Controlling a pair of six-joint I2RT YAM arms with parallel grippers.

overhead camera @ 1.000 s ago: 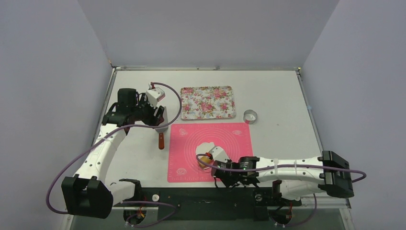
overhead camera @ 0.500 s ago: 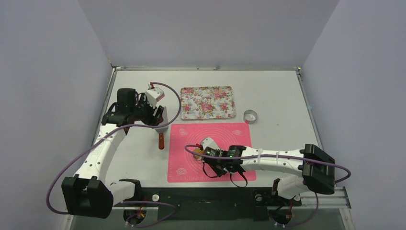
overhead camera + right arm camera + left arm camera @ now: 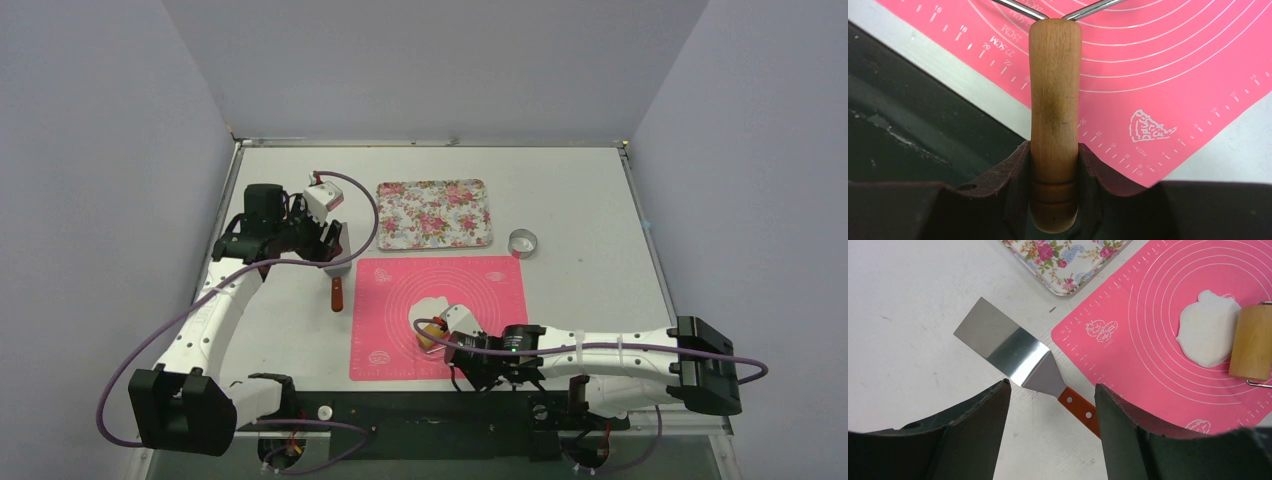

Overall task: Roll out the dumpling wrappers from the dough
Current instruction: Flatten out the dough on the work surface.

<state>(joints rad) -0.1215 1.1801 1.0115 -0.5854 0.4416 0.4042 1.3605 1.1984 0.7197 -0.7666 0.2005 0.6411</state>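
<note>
Plain lilac-grey walls (image 3: 400,60) enclosed the white table (image 3: 580,190) on three sides. The light was even and soft.

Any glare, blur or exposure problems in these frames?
Top view: even light, soft shadows, no glare; the dough is small and partly covered. Left wrist view: the spatula blade reflects in bright and dark bands, the rest sharp. Right wrist view: roller handle and mat print crisp, fingers dark.
</note>
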